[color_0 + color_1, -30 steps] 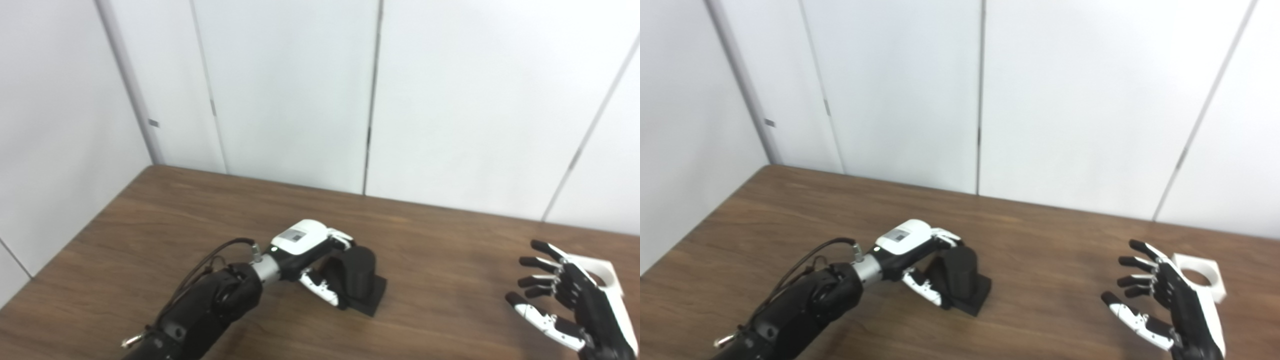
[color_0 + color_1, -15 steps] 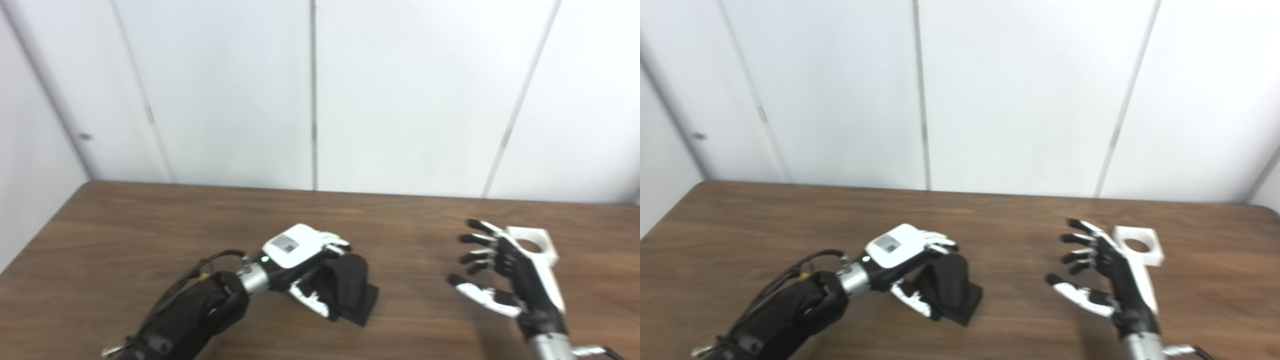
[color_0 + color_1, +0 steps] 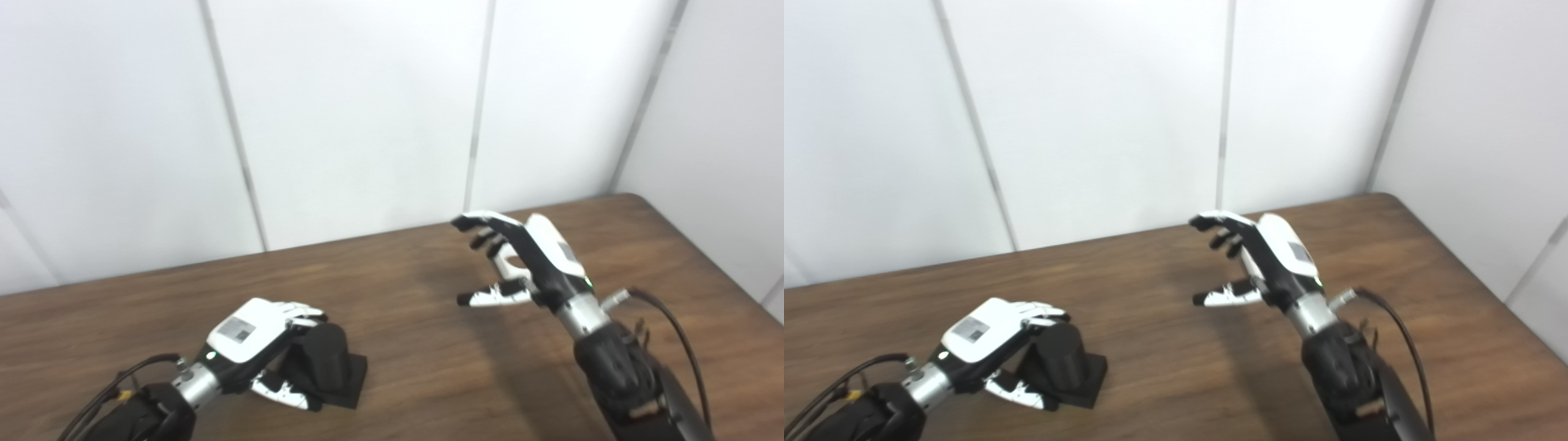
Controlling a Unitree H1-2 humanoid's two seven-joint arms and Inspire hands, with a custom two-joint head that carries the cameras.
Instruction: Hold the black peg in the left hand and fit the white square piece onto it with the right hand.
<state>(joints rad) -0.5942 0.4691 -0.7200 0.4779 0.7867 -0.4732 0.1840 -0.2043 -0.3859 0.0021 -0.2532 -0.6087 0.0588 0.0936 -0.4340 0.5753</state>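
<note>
Fingers of left hand (image 3: 995,334): curled over the top and side of the black peg (image 3: 1053,361), with the thumb laid low along its near side; the peg is enclosed between them.
Black peg: a dark round post on a flat square base, seen standing upright on the table (image 3: 1164,380); the base rests on the wood at the lower left of both views.
Left arm: seen entering from the bottom left corner, with a dark cable looped beside the wrist.
Fingers of right hand (image 3: 530,263): spread apart and arched forward, the thumb held out separately toward the left; nothing is gripped between them.
White square piece (image 3: 511,264): only a small pale patch is glimpsed between the right fingers and thumb, behind the hand; whether it is touched cannot be told.
Right arm: seen rising from the bottom right, with a cable arched beside the forearm; the hand is held above the wood, well apart from the peg.
Table: brown wood grain, bordered by plain white wall panels behind.
</note>
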